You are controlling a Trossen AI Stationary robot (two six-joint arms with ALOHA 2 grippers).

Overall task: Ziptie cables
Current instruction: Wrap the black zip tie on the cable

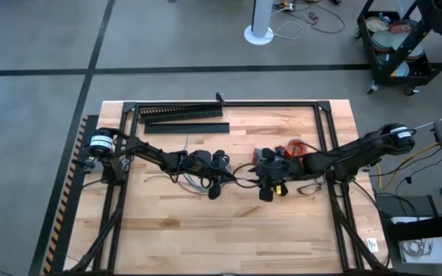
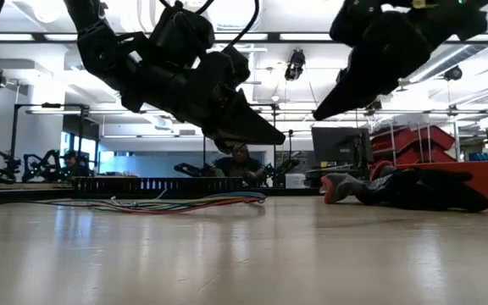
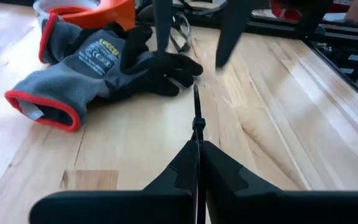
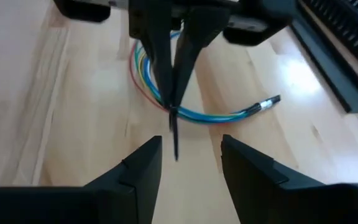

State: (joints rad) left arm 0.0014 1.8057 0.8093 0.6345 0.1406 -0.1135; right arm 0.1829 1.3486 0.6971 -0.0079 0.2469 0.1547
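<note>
Now left end effector [image 3: 197, 165] pinching ziptie [image 3: 196, 121] between closed fingers, hovering above table [image 1: 229, 230] centre. Right end effector [image 4: 190, 163] facing it, fingers spread apart, gripping nothing. Cables [image 4: 185, 112] lying on table under left end effector. Glove [image 3: 98, 62] resting near right arm.

Left gripper [image 3: 197, 163]: black; pinched in it, a black ziptie [image 3: 196, 115]. Right gripper [image 4: 190, 163]: black. Beyond the right gripper, the cables [image 4: 160, 93] show blue, green, yellow and red strands with a silver-and-dark tip. Ahead of the left gripper, the work glove [image 3: 98, 65]: grey knit, black palm and fingers, red cuff edging. Behind it, a tape roll [image 3: 82, 11]: orange. Table [image 1: 229, 222]: pale wood grain. Slotted duct [image 1: 181, 113]: black, comb-toothed.
</note>
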